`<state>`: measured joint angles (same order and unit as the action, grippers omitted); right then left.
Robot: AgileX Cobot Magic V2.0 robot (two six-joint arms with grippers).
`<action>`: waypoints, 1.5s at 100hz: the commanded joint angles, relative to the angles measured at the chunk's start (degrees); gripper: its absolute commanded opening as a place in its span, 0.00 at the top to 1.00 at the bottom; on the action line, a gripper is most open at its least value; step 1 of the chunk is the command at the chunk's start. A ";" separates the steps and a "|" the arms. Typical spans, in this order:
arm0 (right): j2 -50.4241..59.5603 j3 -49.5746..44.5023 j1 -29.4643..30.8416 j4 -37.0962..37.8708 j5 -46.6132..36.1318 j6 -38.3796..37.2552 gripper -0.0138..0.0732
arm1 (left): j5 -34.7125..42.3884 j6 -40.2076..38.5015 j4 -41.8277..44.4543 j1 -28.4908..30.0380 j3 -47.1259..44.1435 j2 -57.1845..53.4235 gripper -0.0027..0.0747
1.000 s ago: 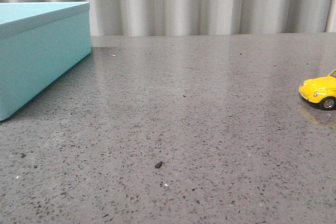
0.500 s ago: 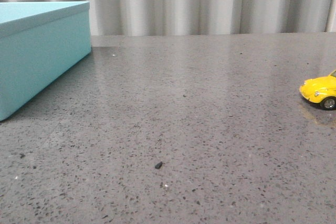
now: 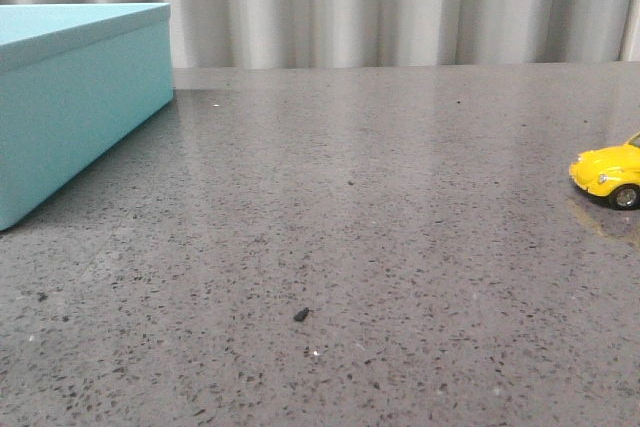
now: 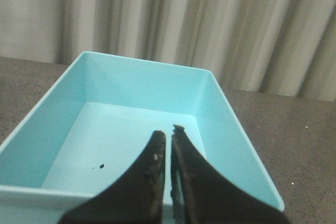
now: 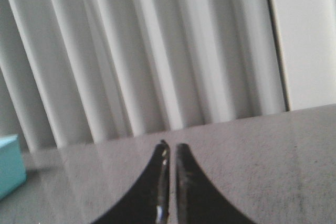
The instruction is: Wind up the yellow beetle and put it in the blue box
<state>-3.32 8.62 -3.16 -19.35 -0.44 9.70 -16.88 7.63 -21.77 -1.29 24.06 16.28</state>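
The yellow beetle (image 3: 610,176) stands on the grey table at the far right edge of the front view, partly cut off. The blue box (image 3: 70,97) sits at the far left; the left wrist view shows it open and empty (image 4: 131,129) except for a dark speck. My left gripper (image 4: 168,132) is shut and empty, hovering over the box's near rim. My right gripper (image 5: 170,148) is shut and empty above bare table. Neither gripper shows in the front view. The beetle is not in either wrist view.
The speckled grey tabletop (image 3: 350,227) spans the front view. A small dark crumb (image 3: 301,315) lies near the front middle. A pale pleated curtain (image 3: 400,7) closes off the back. A corner of the box (image 5: 10,163) shows in the right wrist view.
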 commanded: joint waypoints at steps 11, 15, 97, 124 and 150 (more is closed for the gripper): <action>-3.33 7.78 0.03 6.60 8.53 0.69 0.90 | 2.85 1.35 0.39 -0.50 6.30 5.54 0.99; -4.09 10.21 0.03 7.93 12.07 0.69 0.90 | 2.85 2.90 0.39 -1.22 6.65 5.85 0.99; -40.05 48.91 -2.60 14.22 59.22 -0.33 0.90 | -2.96 5.51 2.58 -9.88 6.76 6.54 0.99; -52.84 57.78 -3.88 14.12 70.77 -2.63 0.90 | -3.34 5.51 2.58 -9.88 6.76 6.54 0.99; -59.18 58.34 -3.88 13.67 69.73 -2.63 0.90 | -5.10 5.51 2.47 -9.88 6.76 6.54 0.99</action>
<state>-61.33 65.13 -6.90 -5.42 71.38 7.23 -25.24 13.17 -18.67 -10.92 28.61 21.90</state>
